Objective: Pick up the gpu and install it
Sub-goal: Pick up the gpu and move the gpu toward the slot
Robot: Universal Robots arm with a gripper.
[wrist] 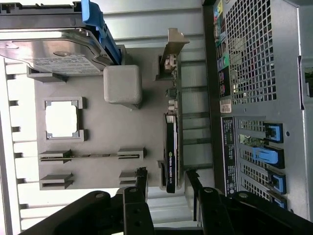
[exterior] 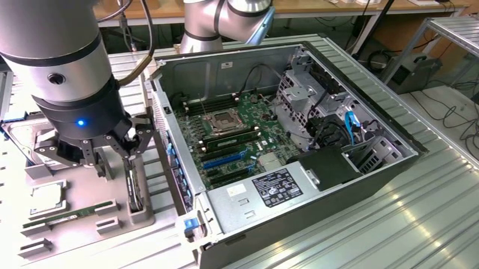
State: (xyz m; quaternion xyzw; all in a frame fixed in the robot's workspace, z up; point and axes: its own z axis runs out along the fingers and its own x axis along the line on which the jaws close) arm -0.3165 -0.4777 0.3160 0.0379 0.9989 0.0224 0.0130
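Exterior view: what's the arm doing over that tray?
The arm's gripper hangs open over the grey parts tray, lined up with the gpu. The card stands on edge in its tray slot, and the fingers are to either side of it, not gripping. The open PC case sits beside the tray. Nothing has been picked up or installed yet.

Below my matt black gripper (wrist: 165,174), the gpu (wrist: 170,147) is showing a glossy black edge and silver metal bracket; its tray (wrist: 98,142) is looking like smooth matt grey plastic.
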